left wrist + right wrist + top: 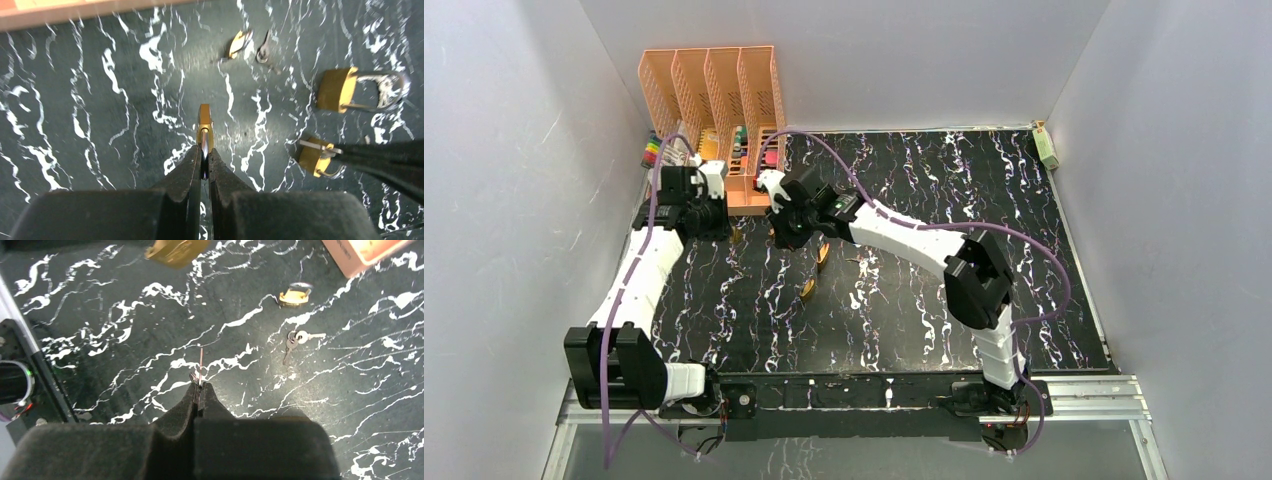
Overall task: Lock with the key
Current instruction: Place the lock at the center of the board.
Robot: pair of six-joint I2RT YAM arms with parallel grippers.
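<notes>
**Marbled mat: lock and key both gripped, not yet joined**

Black marbled mat (924, 300) is noted between grey walls, with an orange organizer (714, 110) at the back left. Both arms are reached toward that corner.

- Left gripper (204, 161): clamped on a brass padlock (204, 122), which is seen edge-on, pinched at its shackle end with the body jutting forward above the mat.
- Right gripper (199, 390): pinched shut on a key (201, 365), with only a thin blade showing past the tips.
- Lock and key are held near each other but apart. No keyway is visible in any view.
- Spare padlocks (337, 89) and loose keys (295, 337) are left lying on the mat.

Risks, as judged:
- The key is gripped on little metal, so it could be twisted or pushed back in the pads if it is met off-axis.
- The padlock may be swung about its shackle under insertion force.
- With the keyway unseen, misalignment is likely and the blade could be skated off the brass.
</notes>
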